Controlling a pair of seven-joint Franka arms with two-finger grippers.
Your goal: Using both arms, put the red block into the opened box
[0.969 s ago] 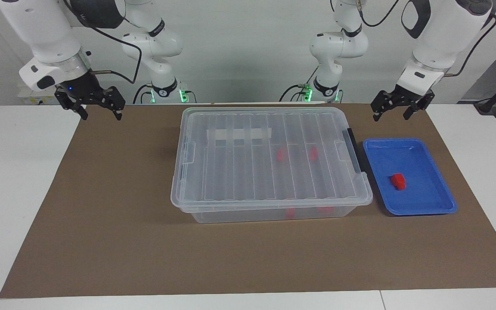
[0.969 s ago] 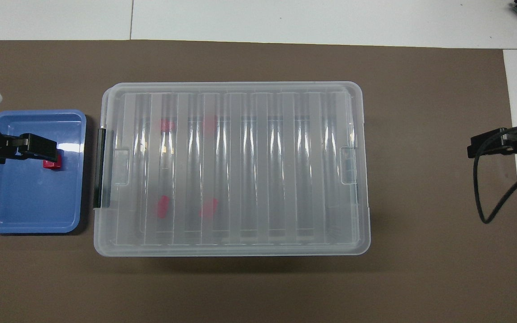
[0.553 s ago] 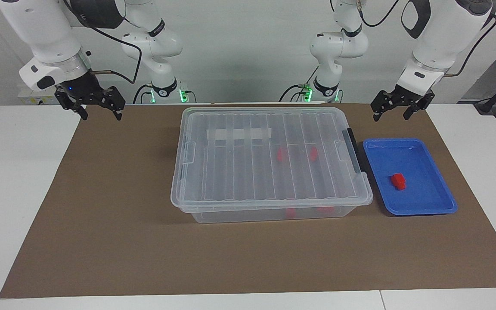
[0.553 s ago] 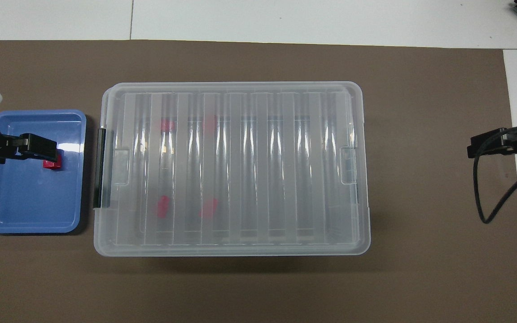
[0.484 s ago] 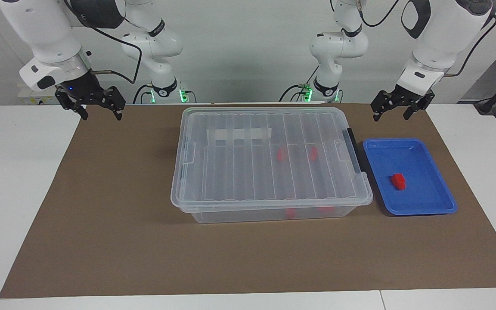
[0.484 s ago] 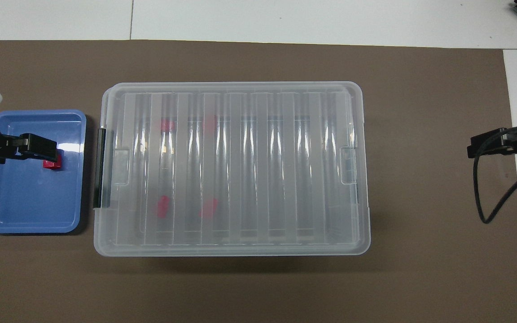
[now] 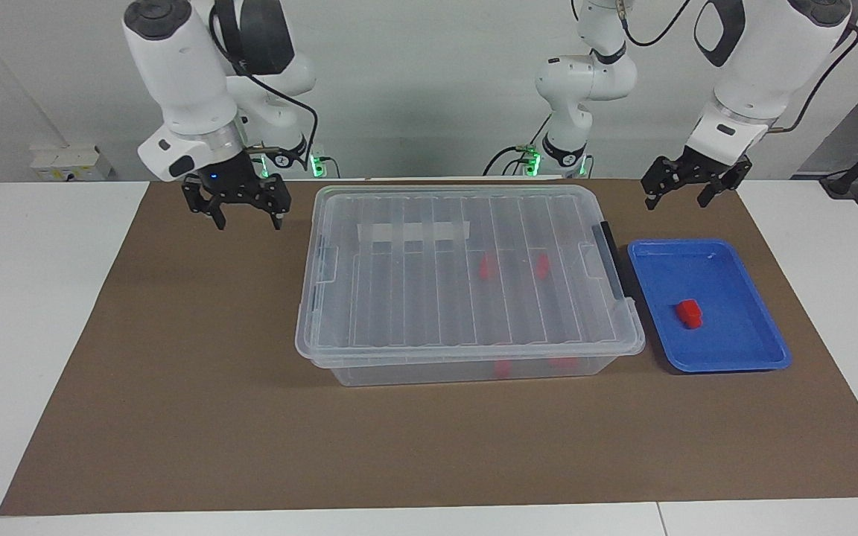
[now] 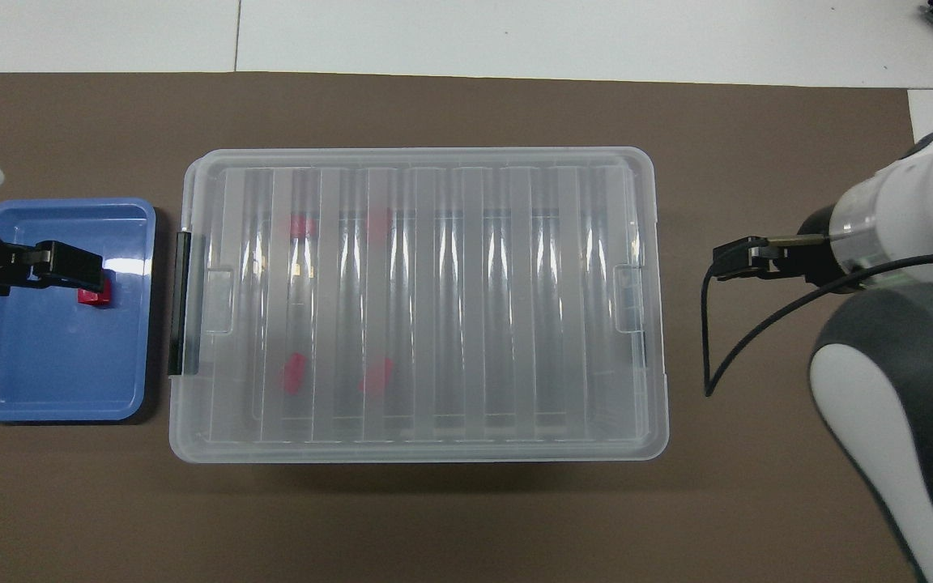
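From my seat I have both arms up at the robots' edge of the tabletop (image 7: 19, 313). The right claw (image 7: 237, 211) hangs over the brown mat (image 7: 198, 387) just beside the box's (image 7: 466, 286) corner at the right arm's end, its two fingers spread apart and holding nothing. The left claw (image 7: 690, 190) hangs over the mat near the blue tray's (image 7: 760, 335) nearer edge, fingers likewise apart and empty; from overhead it covers part of the tray and sits right next to the red block (image 8: 96, 296), but the facing view shows it raised well above both. Moving out from the robots, the box sits in the middle of the mat with its ribbed clear lid (image 7: 429, 313) on top and closed, a black latch (image 7: 612, 257) at the end toward the left arm. Through the lid I can make out four red blocks (image 7: 485, 268) inside, toward the left arm's end of the box. The red block (image 7: 690, 313) lies alone in the blue tray, about midway along it, just beside the box at the left arm's end.
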